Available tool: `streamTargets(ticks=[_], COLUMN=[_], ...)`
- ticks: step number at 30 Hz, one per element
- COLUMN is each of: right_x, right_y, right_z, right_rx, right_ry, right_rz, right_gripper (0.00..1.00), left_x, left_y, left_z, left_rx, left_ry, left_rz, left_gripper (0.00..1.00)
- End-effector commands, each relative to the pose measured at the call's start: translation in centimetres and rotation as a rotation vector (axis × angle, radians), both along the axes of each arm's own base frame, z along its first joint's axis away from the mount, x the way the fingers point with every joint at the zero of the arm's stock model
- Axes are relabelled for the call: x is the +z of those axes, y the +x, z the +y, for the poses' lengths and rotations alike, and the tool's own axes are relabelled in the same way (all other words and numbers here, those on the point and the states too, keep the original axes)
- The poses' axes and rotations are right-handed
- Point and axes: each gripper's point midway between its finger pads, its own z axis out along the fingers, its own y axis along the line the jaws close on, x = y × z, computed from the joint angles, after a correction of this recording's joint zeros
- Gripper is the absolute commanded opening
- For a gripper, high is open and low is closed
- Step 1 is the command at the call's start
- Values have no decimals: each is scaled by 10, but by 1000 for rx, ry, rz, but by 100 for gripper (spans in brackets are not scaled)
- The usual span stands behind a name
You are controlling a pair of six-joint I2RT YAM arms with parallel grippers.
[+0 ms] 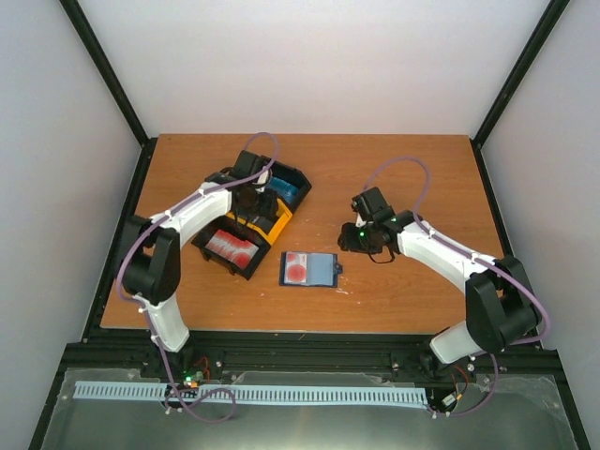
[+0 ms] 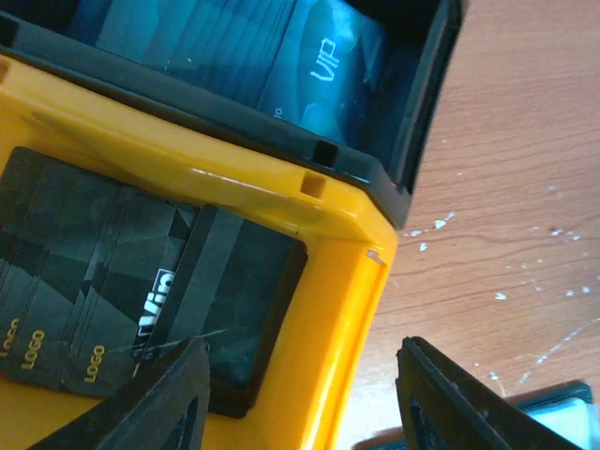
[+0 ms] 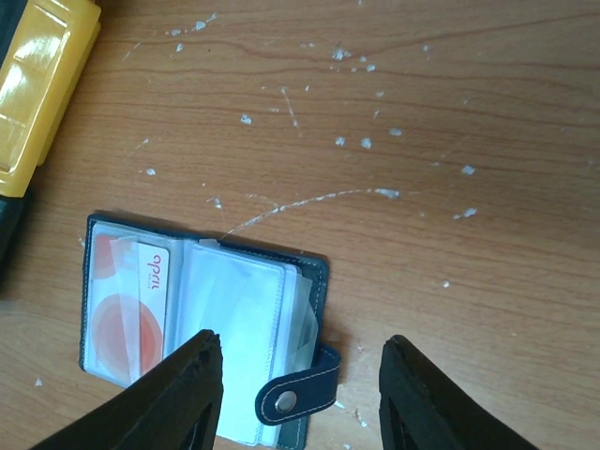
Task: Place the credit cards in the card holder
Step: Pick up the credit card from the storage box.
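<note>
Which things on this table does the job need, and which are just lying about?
Needed: credit cards, red, in the near section of the bin; black cards, in the middle section; card holder, open, one red card already inside.
Lying about: blue cards; the bin itself.

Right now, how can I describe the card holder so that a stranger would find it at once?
On the brown table, look just right of the black-and-yellow bin, near the front edge. The card holder lies open and flat there. Unlike the bin, it is small and dark blue, with a red card under clear plastic and a snap tab.
</note>
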Motion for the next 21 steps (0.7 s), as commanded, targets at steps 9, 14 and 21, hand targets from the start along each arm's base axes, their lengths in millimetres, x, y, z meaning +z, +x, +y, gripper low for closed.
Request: streamTargets(ticks=[9,14,21], right_x=[5,6,0], right_y=[21,31,41], right_z=[-22,-33,-40], right_rx=[4,-20,-38], right_ry=[-74,-81,-77], right_rz=[-41,-51,-33], right_gripper=[47,47,46], left_x=[-33,-46,-63], left_y=[44,49,47], left_z=[6,18,21], left_rx=[-145,-176,-204], left_ry=[118,169,145], left_rz=[70,94,147], left_gripper=[48,44,42])
